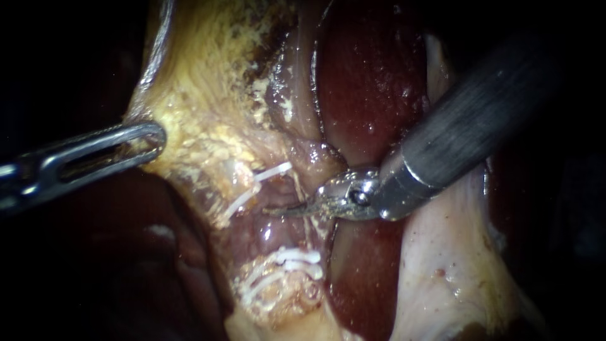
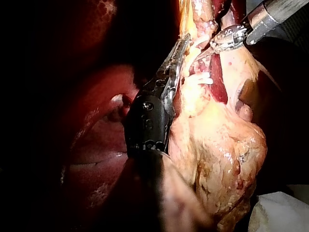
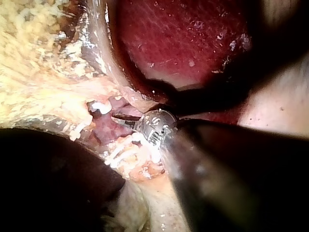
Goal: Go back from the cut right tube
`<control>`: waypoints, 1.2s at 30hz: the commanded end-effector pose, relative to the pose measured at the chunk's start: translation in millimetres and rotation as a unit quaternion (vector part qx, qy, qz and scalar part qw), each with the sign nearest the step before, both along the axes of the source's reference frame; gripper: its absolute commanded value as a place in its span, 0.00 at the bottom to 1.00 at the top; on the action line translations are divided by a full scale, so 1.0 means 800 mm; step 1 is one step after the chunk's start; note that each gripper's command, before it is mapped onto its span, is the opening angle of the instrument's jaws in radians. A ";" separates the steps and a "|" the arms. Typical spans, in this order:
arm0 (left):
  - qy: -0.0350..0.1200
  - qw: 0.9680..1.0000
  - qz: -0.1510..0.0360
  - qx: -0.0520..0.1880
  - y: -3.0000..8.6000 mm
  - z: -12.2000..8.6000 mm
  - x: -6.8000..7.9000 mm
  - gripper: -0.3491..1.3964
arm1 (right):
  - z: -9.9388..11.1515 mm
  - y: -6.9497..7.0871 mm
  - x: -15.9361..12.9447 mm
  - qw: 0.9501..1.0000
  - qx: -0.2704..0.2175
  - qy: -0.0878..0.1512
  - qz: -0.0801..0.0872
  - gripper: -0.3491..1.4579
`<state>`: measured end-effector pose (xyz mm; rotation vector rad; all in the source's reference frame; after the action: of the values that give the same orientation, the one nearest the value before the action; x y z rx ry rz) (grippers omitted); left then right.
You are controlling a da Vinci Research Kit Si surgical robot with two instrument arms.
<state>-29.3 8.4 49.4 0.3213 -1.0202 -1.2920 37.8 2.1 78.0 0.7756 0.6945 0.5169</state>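
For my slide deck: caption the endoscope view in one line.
Left instrument grips yellow tissue; right instrument reaches between the upper white clips and lower white clips.

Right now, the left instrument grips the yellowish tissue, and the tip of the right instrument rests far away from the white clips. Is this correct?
Not quite. The tip of the right instrument is not far away: it lies close to the white clips, in the gap between the upper and the lower ones. The endoscope view shows this. The left instrument does grip the yellowish tissue.
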 end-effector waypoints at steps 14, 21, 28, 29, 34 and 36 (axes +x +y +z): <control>0.000 1.000 0.000 0.000 0.0000 0.0000 0.0000 0.00 | -0.0006 0.0000 -0.0002 1.000 0.018 0.006 0.015 0.30; 0.000 1.000 0.000 0.000 -0.0001 -0.0001 -0.0001 0.00 | -0.0010 0.0002 -0.0002 0.999 0.020 0.012 0.025 0.57; 0.000 1.000 0.000 0.000 -0.0001 -0.0001 -0.0001 0.00 | -0.0014 0.0002 -0.0003 0.999 0.020 0.013 0.025 0.62; 0.000 1.000 0.000 0.000 -0.0001 -0.0001 -0.0001 0.00 | -0.0015 0.0002 -0.0004 0.999 0.020 0.013 0.025 0.62; 0.000 1.000 0.000 0.000 -0.0001 0.0000 -0.0001 0.00 | -0.0020 -0.0002 -0.0015 1.000 0.010 0.022 0.015 0.62; 0.000 1.000 0.000 0.000 -0.0001 0.0000 -0.0001 0.00 | -0.0024 -0.0006 -0.0021 0.999 -0.005 0.033 0.003 0.65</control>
<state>-29.3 8.3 49.3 0.3210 -1.0197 -1.2922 35.8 1.4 75.7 0.7752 0.7816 0.4589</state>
